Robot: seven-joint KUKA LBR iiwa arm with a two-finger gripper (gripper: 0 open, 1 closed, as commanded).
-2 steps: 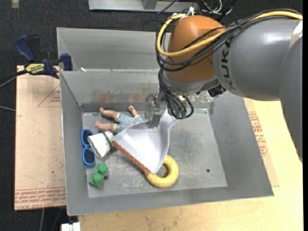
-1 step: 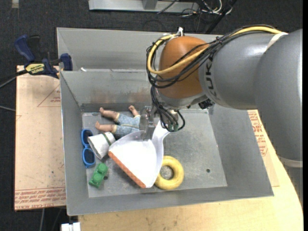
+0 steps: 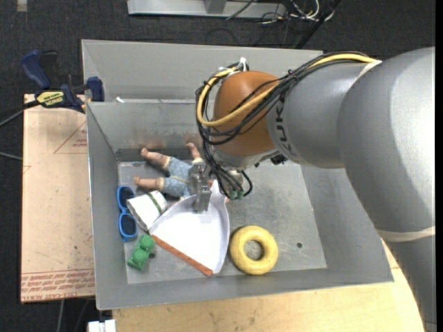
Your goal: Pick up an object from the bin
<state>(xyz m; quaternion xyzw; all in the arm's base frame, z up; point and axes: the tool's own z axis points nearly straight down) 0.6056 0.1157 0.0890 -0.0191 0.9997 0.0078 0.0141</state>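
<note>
With nothing lifted yet, the claw (image 3: 201,198) sits low at the upper corner of the white wedge-shaped scoop (image 3: 197,235), beside the doll (image 3: 169,172), and I cannot tell how far open it is.

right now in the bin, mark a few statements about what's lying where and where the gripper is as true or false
1. A yellow ring lies on the floor of the bin. True.
2. The blue sunglasses lie against the bin's right wall. False: they lie by the left wall.
3. The gripper is over the yellow ring. False: it is at the upper edge of the white scoop, beside the doll.
4. A small green toy lies near the view's lower left corner of the bin. True.
5. The doll stands upright. False: it lies flat on the bin floor.
</note>
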